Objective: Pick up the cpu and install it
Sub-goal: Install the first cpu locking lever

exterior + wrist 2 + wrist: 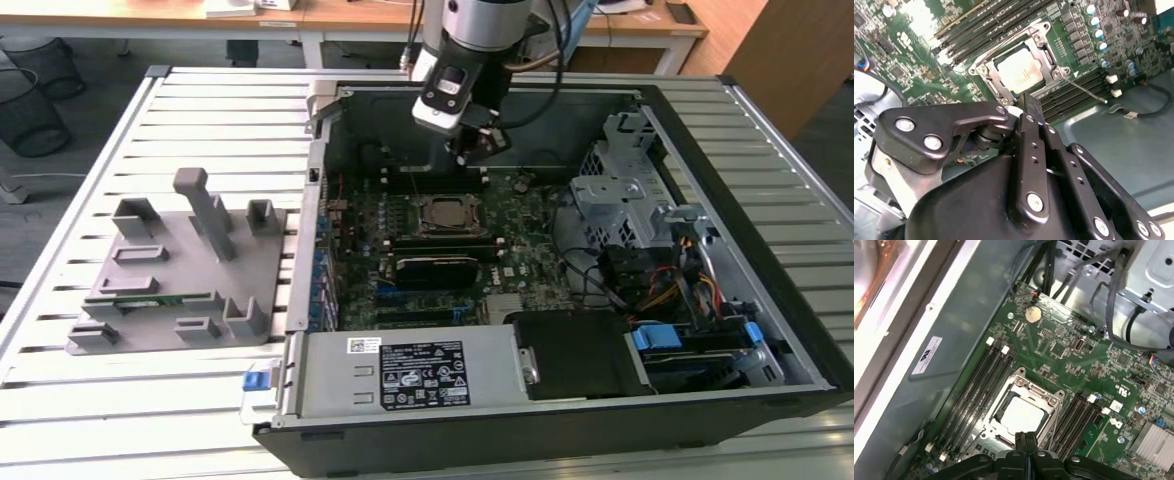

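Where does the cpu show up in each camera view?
Exterior view: the cpu sits in the socket frame mid-motherboard, below the pincer.
First wrist view: cpu inside the frame, beyond the pincer.
Second wrist view: cpu inside the frame.
Shared landmark: the socket frame.

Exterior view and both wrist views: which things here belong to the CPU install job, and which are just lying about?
Part of the job:
- cpu, seated in the socket frame
- gripper, above the motherboard

Lying about:
- grey fixture on the slatted table, on the exterior view's left
- power supply
- drive cage
- coin cell battery
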You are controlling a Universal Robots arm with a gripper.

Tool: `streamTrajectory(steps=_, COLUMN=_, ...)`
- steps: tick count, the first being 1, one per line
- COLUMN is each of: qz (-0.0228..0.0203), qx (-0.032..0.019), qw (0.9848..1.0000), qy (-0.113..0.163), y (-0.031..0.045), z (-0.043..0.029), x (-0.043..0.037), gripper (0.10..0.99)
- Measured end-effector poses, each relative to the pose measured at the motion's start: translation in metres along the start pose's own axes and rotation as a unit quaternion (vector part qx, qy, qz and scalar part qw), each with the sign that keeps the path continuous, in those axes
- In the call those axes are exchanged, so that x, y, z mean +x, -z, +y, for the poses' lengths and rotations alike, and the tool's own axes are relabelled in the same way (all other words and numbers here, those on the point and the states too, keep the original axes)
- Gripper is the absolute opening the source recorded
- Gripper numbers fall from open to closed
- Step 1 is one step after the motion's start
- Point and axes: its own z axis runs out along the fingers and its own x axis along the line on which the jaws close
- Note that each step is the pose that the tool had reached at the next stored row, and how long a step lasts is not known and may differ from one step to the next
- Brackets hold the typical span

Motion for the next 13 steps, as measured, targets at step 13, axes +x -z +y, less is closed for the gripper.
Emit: streamTrajectory(steps=13, qz=-0.0007, qx=0.0052, qw=0.9931, qy=0.117, y=0.0000, z=0.0000, x=0.0000, gripper=0.106)
